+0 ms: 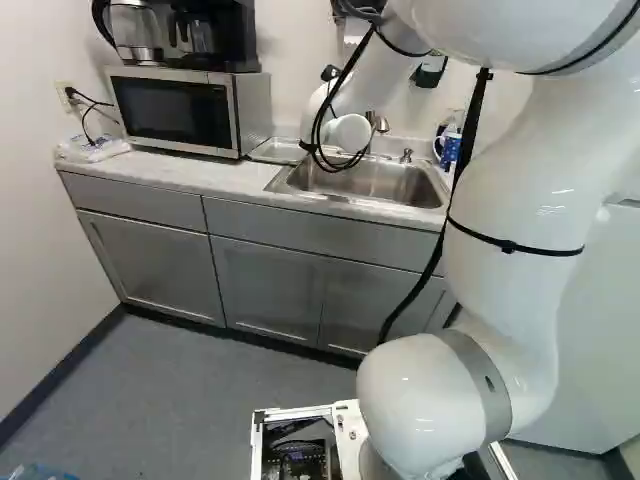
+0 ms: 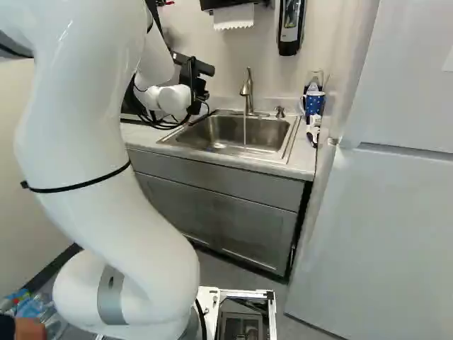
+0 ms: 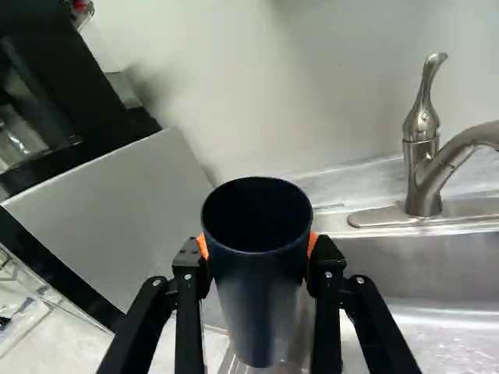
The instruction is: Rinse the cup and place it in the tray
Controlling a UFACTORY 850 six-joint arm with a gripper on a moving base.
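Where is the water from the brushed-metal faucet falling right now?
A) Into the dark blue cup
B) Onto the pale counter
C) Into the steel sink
C: the thin stream drops from the faucet into the sink, clear of the gripped cup.

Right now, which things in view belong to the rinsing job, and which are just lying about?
Belong to the job:
dark cup, gripped between the fingers
faucet, water running
sink
probably the tray, beside the sink, though I see only part of it

Just lying about:
microwave
coffee maker
blue spotted mug
fridge
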